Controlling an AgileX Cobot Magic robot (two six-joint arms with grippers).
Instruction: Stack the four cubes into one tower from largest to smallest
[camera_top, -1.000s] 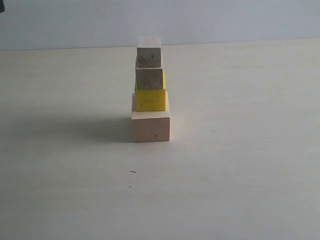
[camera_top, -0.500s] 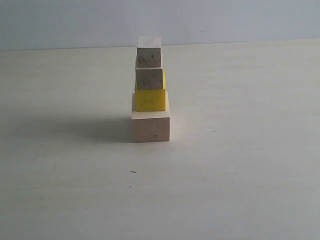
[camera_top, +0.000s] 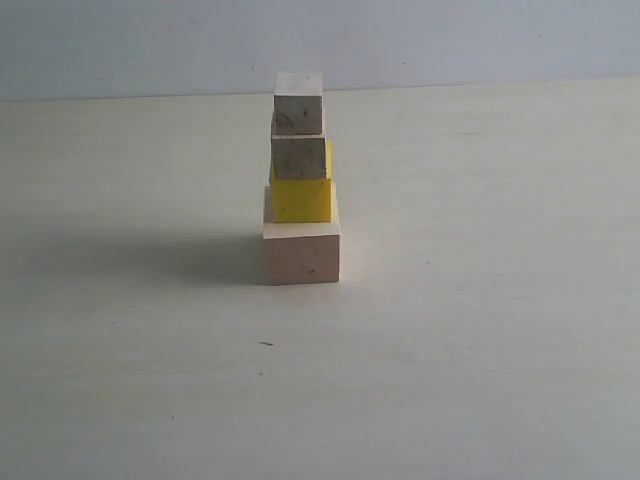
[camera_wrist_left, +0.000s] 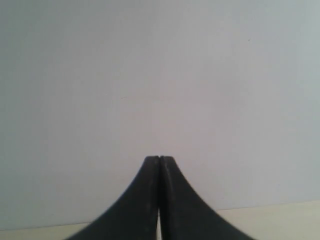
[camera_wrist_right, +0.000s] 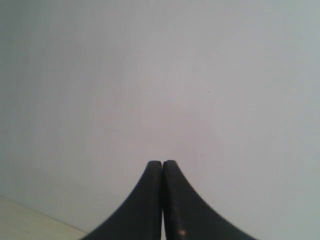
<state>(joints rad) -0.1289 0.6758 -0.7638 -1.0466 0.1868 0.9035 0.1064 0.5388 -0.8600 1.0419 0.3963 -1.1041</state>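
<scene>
On the table (camera_top: 480, 300), roughly mid-scene in my exterior view, the tower (camera_top: 301, 180) stands with all 4 cubes stacked: large pale wood cube (camera_top: 302, 255) at the base, yellow cube (camera_top: 301, 200) on it, then the 2 small pale wood cubes, lower one (camera_top: 299, 157) and top one (camera_top: 299, 105). The lower small one sits a bit left on the yellow, so a yellow strip shows at its right. Nothing touches the stack. The left gripper (camera_wrist_left: 159, 159) has its fingers pressed together, empty, aimed about level at a pale wall (camera_wrist_left: 150, 75), with a sliver of table below. The right gripper (camera_wrist_right: 162, 162) looks the same: fingers together, holding nothing, facing the wall.
</scene>
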